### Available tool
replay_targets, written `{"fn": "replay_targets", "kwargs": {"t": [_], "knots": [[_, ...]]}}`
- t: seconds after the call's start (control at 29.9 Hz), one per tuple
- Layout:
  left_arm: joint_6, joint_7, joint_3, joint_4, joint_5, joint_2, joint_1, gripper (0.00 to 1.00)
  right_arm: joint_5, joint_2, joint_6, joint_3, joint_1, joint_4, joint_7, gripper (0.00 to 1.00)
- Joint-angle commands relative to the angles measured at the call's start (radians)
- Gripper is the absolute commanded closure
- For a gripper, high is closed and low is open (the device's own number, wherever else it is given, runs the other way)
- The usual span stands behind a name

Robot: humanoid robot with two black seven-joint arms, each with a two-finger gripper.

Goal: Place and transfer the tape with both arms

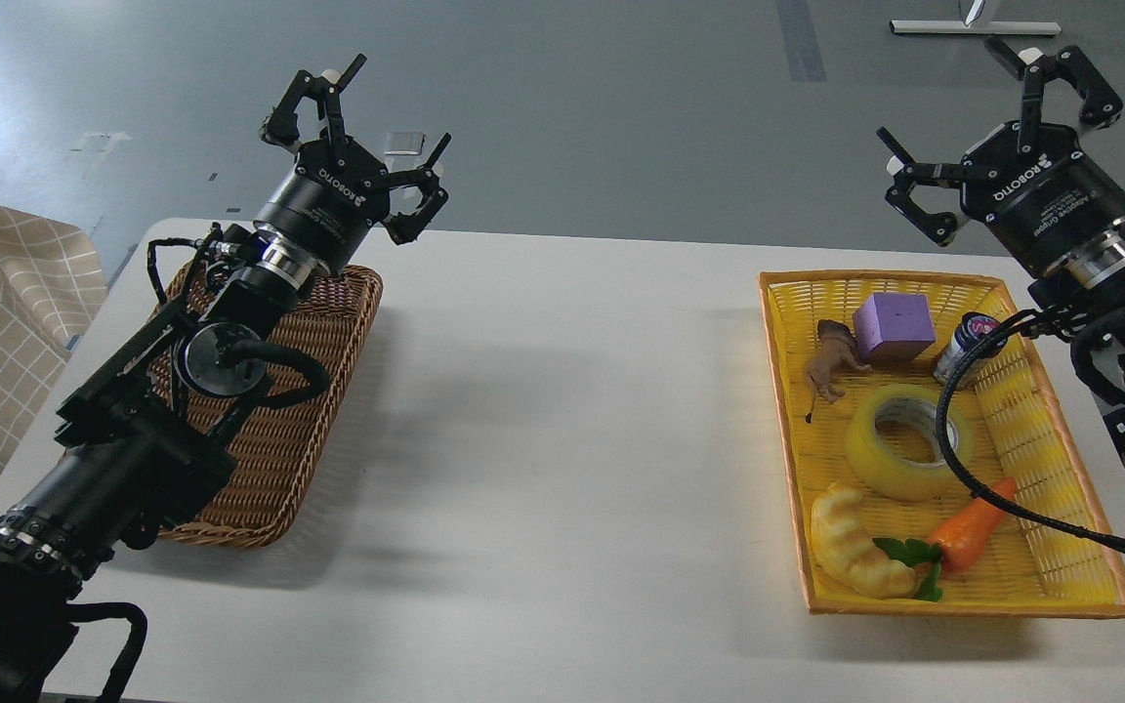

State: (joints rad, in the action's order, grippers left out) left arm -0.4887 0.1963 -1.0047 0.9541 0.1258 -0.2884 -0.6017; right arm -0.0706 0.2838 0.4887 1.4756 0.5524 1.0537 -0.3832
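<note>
the tape: one wide roll, translucent yellow w/ a grey-white core, lying flat, hole facing up, roughly mid yellow basket. a black cable from the right arm crosses in front of the roll's right side (looks to pass over it, contact unclear).

in the same basket, one of each: croissant toy just below-left of the roll, pale yellow w/ browned ridges; carrot toy below-right, orange w/ green leaves that touch the croissant's end; purple block above the roll near the far rim; small brown animal figure left of the block; small dark bottle right of the block, tilted. so 6 items in there incl. the tape.

baskets: 2. the yellow one sits on the right of the white table, a brown wicker basket on the left, well apart; its contents are hidden by the arm.

grippers: 2. right gripper hangs above the yellow basket's far right corner, fingers spread wide, holding nothing. left gripper sits above the wicker basket's far edge, fingers also spread, empty. neither touches the tape.
</note>
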Motion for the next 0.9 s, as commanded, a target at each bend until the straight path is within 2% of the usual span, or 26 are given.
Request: {"fn": "replay_targets", "kwargs": {"t": [0.0, 0.87], "knots": [[0.0, 0.0, 0.0, 0.0, 0.0, 0.0, -0.001, 0.02, 0.0, 0.0, 0.0, 0.0, 0.0, -0.001, 0.0, 0.0], [0.0, 0.005, -0.002, 0.0, 0.0, -0.002, -0.003, 0.02, 0.0, 0.0, 0.0, 0.0, 0.0, 0.0, 0.0, 0.0]]}}
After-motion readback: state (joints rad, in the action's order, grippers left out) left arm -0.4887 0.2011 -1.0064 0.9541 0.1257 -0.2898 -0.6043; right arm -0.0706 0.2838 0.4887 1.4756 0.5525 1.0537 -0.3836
